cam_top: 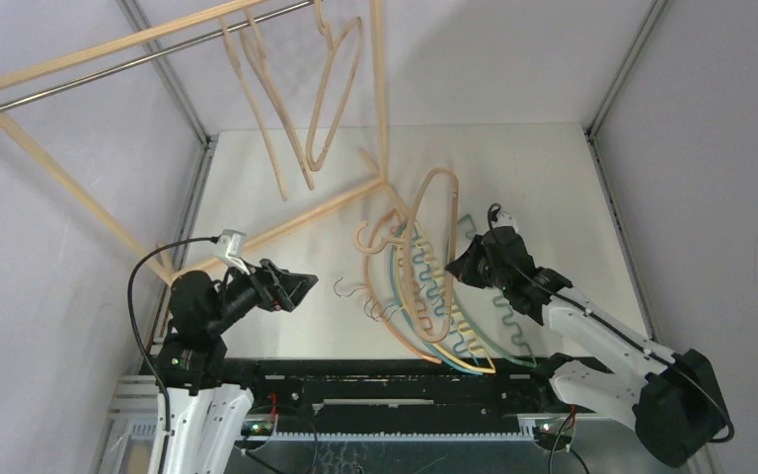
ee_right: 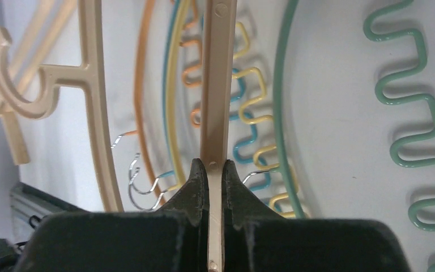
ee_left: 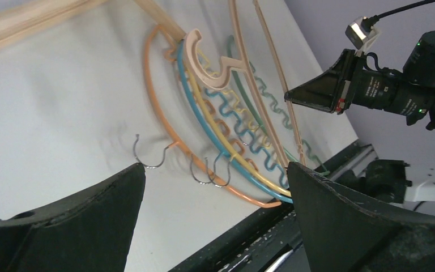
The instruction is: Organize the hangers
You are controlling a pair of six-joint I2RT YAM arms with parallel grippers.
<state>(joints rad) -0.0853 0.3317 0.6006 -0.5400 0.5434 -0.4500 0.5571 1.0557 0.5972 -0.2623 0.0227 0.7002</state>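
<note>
Right gripper [ee_right: 215,168] pinches one beige hanger [ee_right: 218,85]; left gripper [ee_left: 215,170] gapes empty. Few hangers [cam_top: 328,94] on rail [cam_top: 158,54] (most lie piled on table [cam_top: 553,178]).

- orange hanger [ee_right: 139,96]: bright orange, wavy bar
- teal hanger [ee_right: 165,96]: teal-blue, wavy bar
- yellow hanger [ee_right: 174,90]: yellow, wavy bar
- green hanger [ee_right: 277,113]: pale green, wavy bar
- beige hanger [ee_right: 218,85]: plain beige
- hooks [ee_left: 147,163]: silver
- hung hangers [cam_top: 340,104]: light wood
- rack frame [cam_top: 59,174]: pale wood
- rail [cam_top: 138,60]: grey metal
- table [cam_top: 553,197]: white
- left gripper [ee_left: 215,165], right gripper [ee_right: 215,170]: matte black
</note>
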